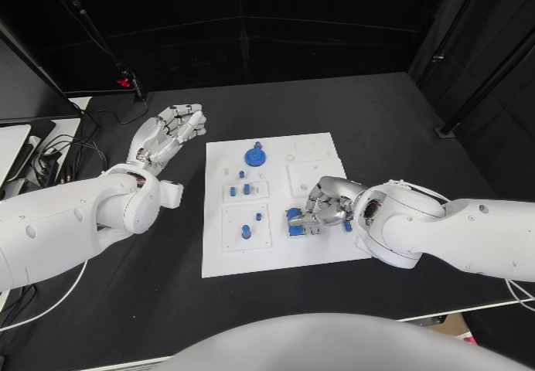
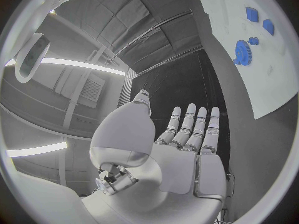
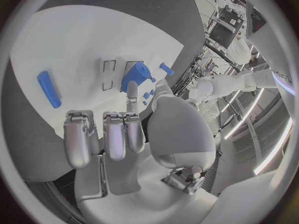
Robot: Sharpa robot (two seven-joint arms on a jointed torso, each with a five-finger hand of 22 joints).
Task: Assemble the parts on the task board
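The white task board (image 1: 279, 255) lies mid-table. A blue gear (image 1: 255, 157) (image 2: 241, 51) stands near the board's far edge, and small blue pegs (image 1: 247, 188) (image 1: 245, 230) stand in its left panels. My right hand (image 1: 320, 207) (image 3: 118, 134) hovers low over the board's right middle, one finger held over a blue part (image 1: 295, 214) (image 3: 138, 74) while the other fingers curl in. A blue bar (image 1: 347, 226) (image 3: 49, 88) lies on the board just right of that hand. My left hand (image 1: 167, 133) (image 2: 187, 139) is raised left of the board, fingers loosely open, holding nothing.
Cables and a pale device (image 1: 28, 158) sit at the table's far left edge. Black table (image 1: 368, 108) surrounds the board, with open room behind it and to its left under my left arm. The table's front edge (image 1: 446, 313) runs close below the board.
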